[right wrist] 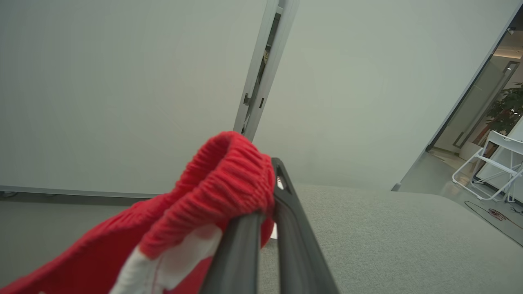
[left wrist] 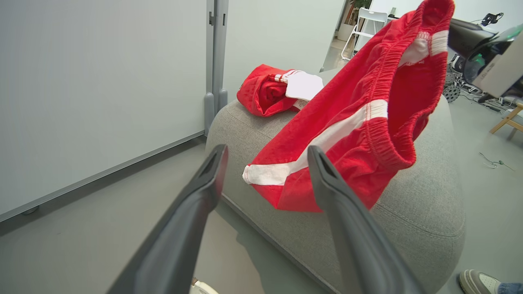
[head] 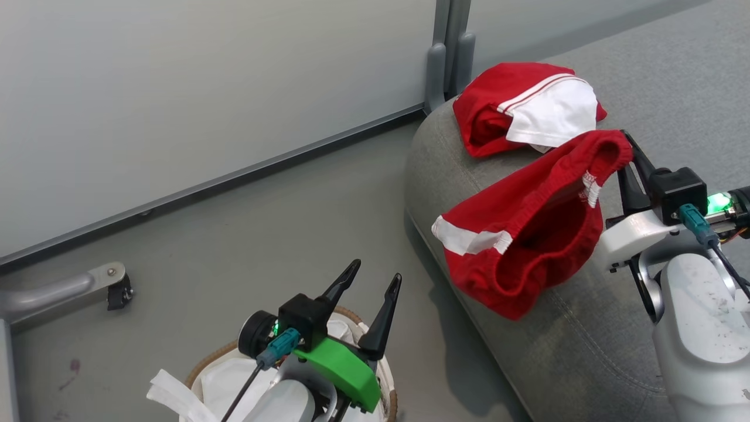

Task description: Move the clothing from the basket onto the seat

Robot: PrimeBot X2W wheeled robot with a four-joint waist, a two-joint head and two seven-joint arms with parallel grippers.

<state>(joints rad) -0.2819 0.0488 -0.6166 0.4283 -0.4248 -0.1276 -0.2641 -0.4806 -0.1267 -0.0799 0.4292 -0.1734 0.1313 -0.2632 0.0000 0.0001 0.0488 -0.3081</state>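
Note:
The red shorts point(head: 527, 228) with white trim hang from my right gripper point(head: 622, 153), which is shut on their elastic waistband; their lower part drapes over the rounded edge of the grey seat point(head: 586, 328). In the right wrist view the waistband point(right wrist: 220, 183) bunches over the closed gripper point(right wrist: 267, 179). The red jersey point(head: 527, 108) with its white sleeve lies crumpled on the seat farther back. My left gripper point(head: 377, 269) stands open and holds nothing, above the basket point(head: 205, 357), whose white liner point(head: 234, 375) shows. The left wrist view shows that gripper point(left wrist: 267, 149) facing the shorts point(left wrist: 367, 122) and jersey point(left wrist: 265, 90).
A grey partition wall with a post point(head: 448, 53) stands behind the seat. A metal leg with a caster point(head: 117, 287) sits on the floor at left. A person's shoe point(left wrist: 476, 281) is near the seat's right side. A white folding chair point(right wrist: 490, 163) stands farther off.

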